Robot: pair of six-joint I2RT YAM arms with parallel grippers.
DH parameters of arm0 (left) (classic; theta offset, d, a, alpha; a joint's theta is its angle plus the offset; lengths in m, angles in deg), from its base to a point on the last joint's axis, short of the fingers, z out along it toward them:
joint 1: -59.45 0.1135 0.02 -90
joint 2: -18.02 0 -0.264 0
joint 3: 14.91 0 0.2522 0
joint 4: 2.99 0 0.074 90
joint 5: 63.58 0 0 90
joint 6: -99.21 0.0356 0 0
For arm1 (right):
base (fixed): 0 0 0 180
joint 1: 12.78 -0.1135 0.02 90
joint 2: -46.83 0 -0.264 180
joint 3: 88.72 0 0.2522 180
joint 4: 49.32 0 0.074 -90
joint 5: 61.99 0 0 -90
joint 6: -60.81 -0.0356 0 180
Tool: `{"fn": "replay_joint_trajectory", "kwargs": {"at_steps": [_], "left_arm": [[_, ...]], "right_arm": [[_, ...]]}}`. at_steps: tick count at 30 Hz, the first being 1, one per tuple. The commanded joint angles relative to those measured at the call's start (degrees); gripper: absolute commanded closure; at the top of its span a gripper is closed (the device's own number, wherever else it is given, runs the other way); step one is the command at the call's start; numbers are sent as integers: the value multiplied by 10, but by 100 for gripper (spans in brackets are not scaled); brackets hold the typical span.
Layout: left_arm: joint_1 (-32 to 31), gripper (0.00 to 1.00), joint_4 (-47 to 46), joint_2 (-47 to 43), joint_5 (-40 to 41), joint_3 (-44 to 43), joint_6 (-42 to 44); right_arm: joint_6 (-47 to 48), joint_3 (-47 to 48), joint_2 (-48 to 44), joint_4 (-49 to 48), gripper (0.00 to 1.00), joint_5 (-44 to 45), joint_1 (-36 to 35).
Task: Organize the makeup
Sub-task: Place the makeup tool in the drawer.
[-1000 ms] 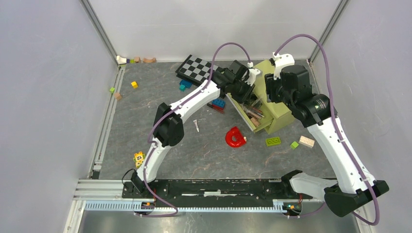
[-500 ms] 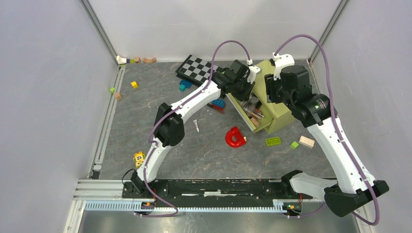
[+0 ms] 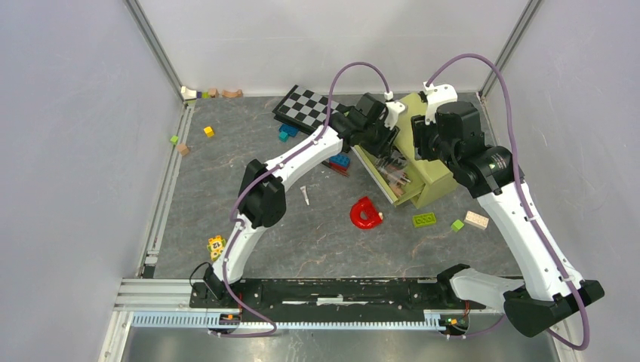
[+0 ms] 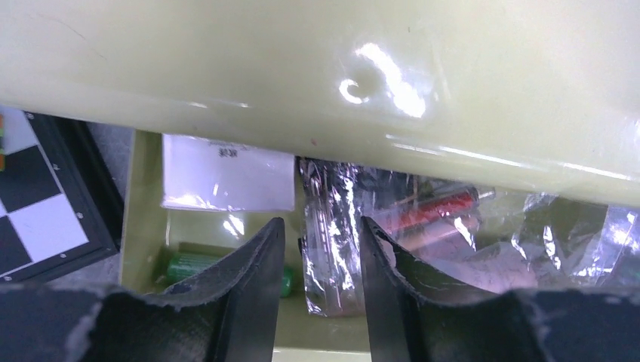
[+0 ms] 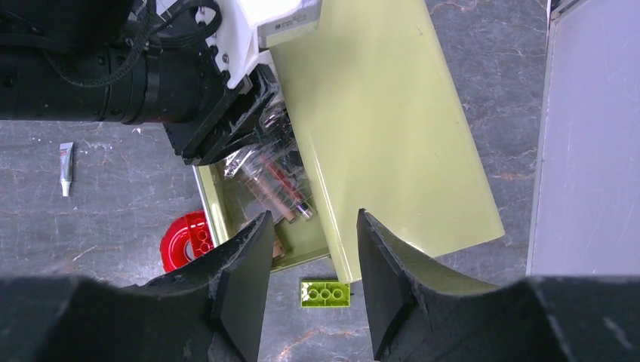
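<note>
Left pincer (image 4: pixel 318 226): jaws partly apart, nothing between them, poised over the open drawer (image 4: pixel 143 219), tips just above the bagged makeup (image 4: pixel 332 188). Right pincer (image 5: pixel 313 219): jaws likewise apart and empty, hanging above the box (image 5: pixel 385 113) near its front edge. We judge it waits there to stay out of the left arm's way or to steady the box; we cannot tell which.

Surface (image 3: pixel 226 166): grey, scattered with bricks (image 3: pixel 423 219) and a chessboard (image 3: pixel 302 108), none of them ours to sort. The box sits skewed at the far right, with its drawer pulled out toward the left arm, so items can go in from above. In the drawer we see crinkled clear bags (image 4: pixel 551 234), a red stick (image 4: pixel 434 211) and a green thing (image 4: pixel 189 265).

Hidden: the box's top cuts off the drawer's back, and glare on the bags blurs their contents. A tube (image 3: pixel 304 195) lies on the surface, well apart from the drawer; whether it is makeup we cannot tell.
</note>
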Motion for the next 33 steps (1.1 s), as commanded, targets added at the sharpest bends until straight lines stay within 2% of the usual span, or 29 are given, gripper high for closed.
{"fn": "replay_joint_trajectory", "kwargs": {"at_steps": [1, 10, 21, 33], "left_arm": [[-4, 52, -39, -54, -55, 43, 13], [-20, 54, -122, -103, -86, 150, -41], [-30, 54, -131, -117, -58, 157, -51], [-56, 57, -153, -96, -105, 159, -67]], "right_arm": [[1, 10, -12, -9, 49, 4, -1], [0, 3, -11, -13, 49, 4, -2], [0, 2, -11, -12, 49, 4, -1], [-2, -2, -11, -14, 49, -2, -1]]}}
